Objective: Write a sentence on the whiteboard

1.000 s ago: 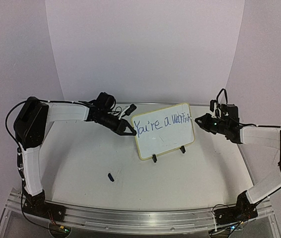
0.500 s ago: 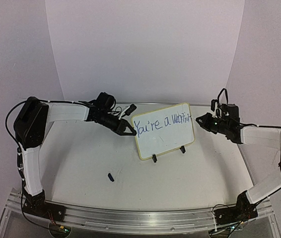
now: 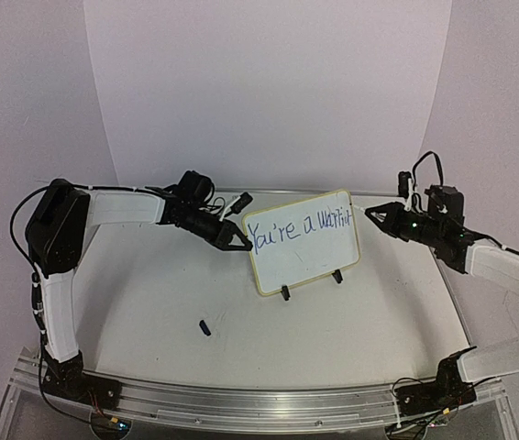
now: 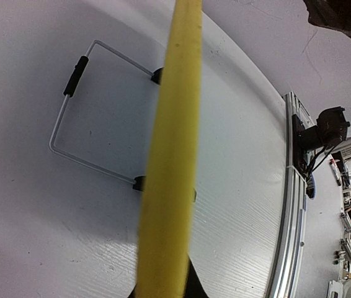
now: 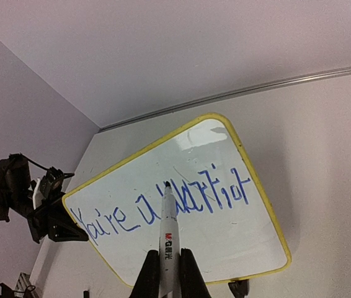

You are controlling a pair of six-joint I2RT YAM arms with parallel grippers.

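Note:
The whiteboard (image 3: 303,255) stands tilted on its two black feet at mid-table, yellow rim around it. The sentence (image 3: 298,228) in blue reads "You're a Warrior" along its upper part. My left gripper (image 3: 242,244) is shut on the board's left edge; in the left wrist view the yellow rim (image 4: 170,149) runs up from between the dark jaws of that gripper (image 4: 163,289). My right gripper (image 3: 370,217) hovers off the board's right corner, shut on a white marker (image 5: 168,239). The marker's tip points at the lettering (image 5: 208,197) from a distance.
A small dark cap (image 3: 204,326) lies on the table in front of the left arm. The left arm's black wrist camera sits behind the left gripper. The board's wire stand (image 4: 70,124) shows behind it. An aluminium rail (image 3: 241,405) runs along the near edge.
The right arm has shifted, keeping the marker just off the board's right edge. The left arm and the board have stayed put.

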